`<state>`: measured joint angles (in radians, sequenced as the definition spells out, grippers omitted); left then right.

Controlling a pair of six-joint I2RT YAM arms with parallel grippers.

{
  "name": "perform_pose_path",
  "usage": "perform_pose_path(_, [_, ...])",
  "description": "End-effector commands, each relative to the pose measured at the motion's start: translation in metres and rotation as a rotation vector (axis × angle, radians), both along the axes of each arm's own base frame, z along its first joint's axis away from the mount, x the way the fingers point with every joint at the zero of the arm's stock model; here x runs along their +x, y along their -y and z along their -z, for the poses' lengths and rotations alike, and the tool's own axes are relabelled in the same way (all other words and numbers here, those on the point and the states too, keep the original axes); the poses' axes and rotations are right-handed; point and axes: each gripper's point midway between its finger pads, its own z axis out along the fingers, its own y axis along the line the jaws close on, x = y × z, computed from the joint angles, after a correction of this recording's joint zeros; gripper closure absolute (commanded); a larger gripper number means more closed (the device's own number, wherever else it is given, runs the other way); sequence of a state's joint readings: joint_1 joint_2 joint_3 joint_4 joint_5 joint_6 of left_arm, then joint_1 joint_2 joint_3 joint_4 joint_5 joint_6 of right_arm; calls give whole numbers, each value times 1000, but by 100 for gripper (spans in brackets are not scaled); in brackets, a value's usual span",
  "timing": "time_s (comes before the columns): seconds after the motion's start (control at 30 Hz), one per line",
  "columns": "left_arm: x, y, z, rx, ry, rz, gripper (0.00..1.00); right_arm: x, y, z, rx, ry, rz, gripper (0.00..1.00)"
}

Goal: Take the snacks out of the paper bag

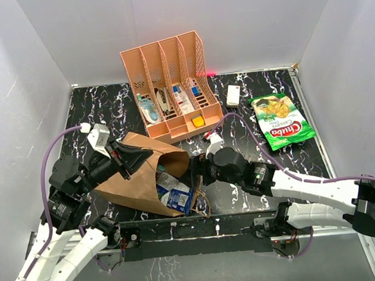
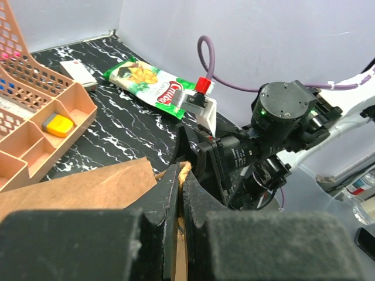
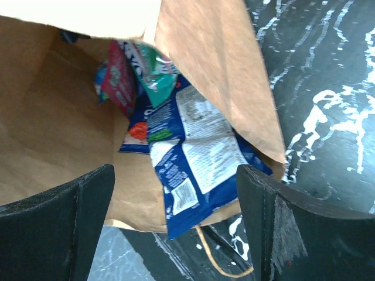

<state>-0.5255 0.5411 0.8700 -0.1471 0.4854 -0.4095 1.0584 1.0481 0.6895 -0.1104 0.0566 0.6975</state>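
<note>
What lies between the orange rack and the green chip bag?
A white box lies between the orange rack and the green chip bag, clearest in the top view.

Bright, even light; blurred wrist-view foregrounds.

Worktop (image 1: pixel 108 107): black w/ white marble-type veins, slightly glossy, forms the base of a box-like bay. Plain pale grey-white walls on 3 sides: left wall (image 1: pixel 15 75), far wall (image 1: pixel 166 20), right wall (image 1: pixel 354 39), meeting in vertical seams at far-left & far-right corners. Thin metal strip (image 1: pixel 328 159) runs along the worktop's right edge, at the foot of the right wall. Small red glow (image 1: pixel 210 72) at the far edge, approx. centre. Paler grey marbled strip (image 1: pixel 183 269) along the near side. Light soft & even, shadows faint.
</note>
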Motion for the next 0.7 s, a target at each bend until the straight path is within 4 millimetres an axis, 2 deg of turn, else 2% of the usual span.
perform_pose_path(0.0, [4,-15,-23,-24,76,-92,100,18,19,-1,-90,-21,155,12])
perform_pose_path(0.07, [6,-18,-27,-24,90,-120,100,12,17,2,-26,-159,230,14])
perform_pose_path(0.17, [10,-24,-30,-8,114,-157,100,-2,4,9,121,-334,252,18])
perform_pose_path(0.27, [14,-27,-34,3,134,-179,100,-13,-13,7,266,-421,220,21])
perform_pose_path(0.3, [15,-27,-35,8,140,-184,100,-16,-18,8,286,-438,212,24])
perform_pose_path(0.37, [15,-27,-36,21,154,-180,100,-23,-24,18,269,-455,212,30])
perform_pose_path(0.5, [15,-28,-38,35,160,-183,100,-26,-31,28,223,-464,218,31])
perform_pose_path(0.67, [11,-27,-39,32,169,-165,100,-24,-27,38,209,-453,249,31])
